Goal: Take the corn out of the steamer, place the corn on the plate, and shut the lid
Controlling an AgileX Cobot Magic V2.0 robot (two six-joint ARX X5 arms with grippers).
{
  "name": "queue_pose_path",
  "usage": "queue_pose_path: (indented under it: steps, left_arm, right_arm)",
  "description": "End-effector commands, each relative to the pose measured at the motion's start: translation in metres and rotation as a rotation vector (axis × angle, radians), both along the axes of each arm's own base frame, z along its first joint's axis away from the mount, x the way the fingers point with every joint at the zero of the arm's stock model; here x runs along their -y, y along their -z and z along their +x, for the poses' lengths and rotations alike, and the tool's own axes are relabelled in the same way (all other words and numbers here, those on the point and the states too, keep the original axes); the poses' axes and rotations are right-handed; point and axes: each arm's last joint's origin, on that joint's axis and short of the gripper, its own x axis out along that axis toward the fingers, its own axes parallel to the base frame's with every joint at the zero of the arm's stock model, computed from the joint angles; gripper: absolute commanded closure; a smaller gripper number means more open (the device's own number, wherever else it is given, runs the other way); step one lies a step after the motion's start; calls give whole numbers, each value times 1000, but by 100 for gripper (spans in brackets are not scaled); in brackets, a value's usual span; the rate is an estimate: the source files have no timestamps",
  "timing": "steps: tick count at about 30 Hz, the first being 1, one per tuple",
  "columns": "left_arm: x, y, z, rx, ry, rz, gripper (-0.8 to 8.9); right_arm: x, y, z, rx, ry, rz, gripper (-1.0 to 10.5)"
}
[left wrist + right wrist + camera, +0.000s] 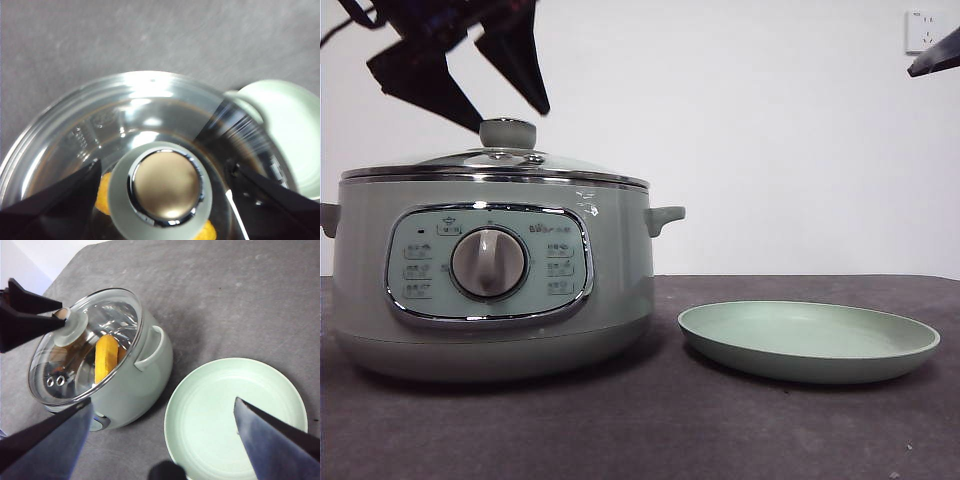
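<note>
Glass lid (495,160) w/ its green knob (161,189) is seated on the steamer (490,285), and the corn (105,358) is seen thru it, inside the pot. The left gripper (162,187) is held wide open just above the knob, one jaw at 9 o'clock of it, one at 3, nothing gripped. The plate (810,342) is parked at the steamer's 3 o'clock in the front view; the right gripper (162,440) is spread wide, well above it.

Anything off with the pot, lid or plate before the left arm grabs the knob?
Nothing stands out. The lid sits level on the steamer, the corn lies inside under the glass, and the plate sits flat beside it. The left gripper hangs open over the knob.
</note>
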Motion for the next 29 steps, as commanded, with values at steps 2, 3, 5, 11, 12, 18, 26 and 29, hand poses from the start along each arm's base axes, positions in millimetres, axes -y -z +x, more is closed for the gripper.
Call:
queue_pose_path:
  steps: [2, 3, 5, 11, 12, 18, 26, 29]
  left_arm:
    - [5, 8, 4, -20, 19, 30, 407]
    - [6, 9, 4, -24, 22, 31, 409]
    - [6, 10, 3, -36, 22, 37, 444]
    - [6, 11, 2, -34, 44, 62, 822]
    - [6, 10, 3, -25, 45, 58, 822]
    - [4, -5, -1, 61, 32, 14, 822]
    - [-30, -76, -65, 359, -142, -36, 822]
    - [-50, -97, -103, 452, -226, -37, 822]
  right_arm:
    - [0, -1, 0, 6, 1, -4, 474]
    - [0, -1, 0, 6, 1, -4, 474]
    - [0, -1, 0, 6, 1, -4, 474]
    - [0, -1, 0, 4, 2, -2, 475]
    - [0, -1, 0, 4, 2, -2, 475]
    - [-5, -4, 2, 30, -16, 16, 478]
    - [-54, -8, 17, 19, -199, -1, 479]
    - [-91, -11, 33, 3, -276, -50, 479]
